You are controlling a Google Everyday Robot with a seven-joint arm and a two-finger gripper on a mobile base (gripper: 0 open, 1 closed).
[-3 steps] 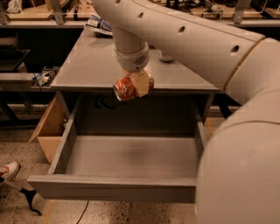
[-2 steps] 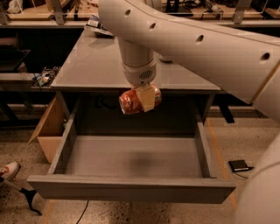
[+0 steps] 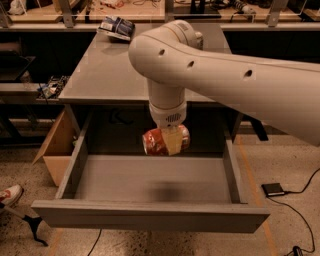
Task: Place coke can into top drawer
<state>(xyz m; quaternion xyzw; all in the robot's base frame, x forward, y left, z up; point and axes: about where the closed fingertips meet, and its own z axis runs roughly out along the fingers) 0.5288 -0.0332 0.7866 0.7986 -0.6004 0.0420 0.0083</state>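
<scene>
My gripper point(image 3: 170, 141) clamps the can point(image 3: 160, 141) sideways, long axis horizontal, above the open drawer point(image 3: 150, 215) floor, toward its back; straight down next.

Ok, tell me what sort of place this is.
Probably a robotics lab or workshop: cluttered workbenches behind, loose cables on the floor, a cardboard box beside the table. The gripper holds the coke can over the open top drawer.

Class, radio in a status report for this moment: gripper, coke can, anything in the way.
Gripper shut on coke can, hanging over open top drawer. Can sideways, not yet set down. Nothing seen blocking the drop.
</scene>
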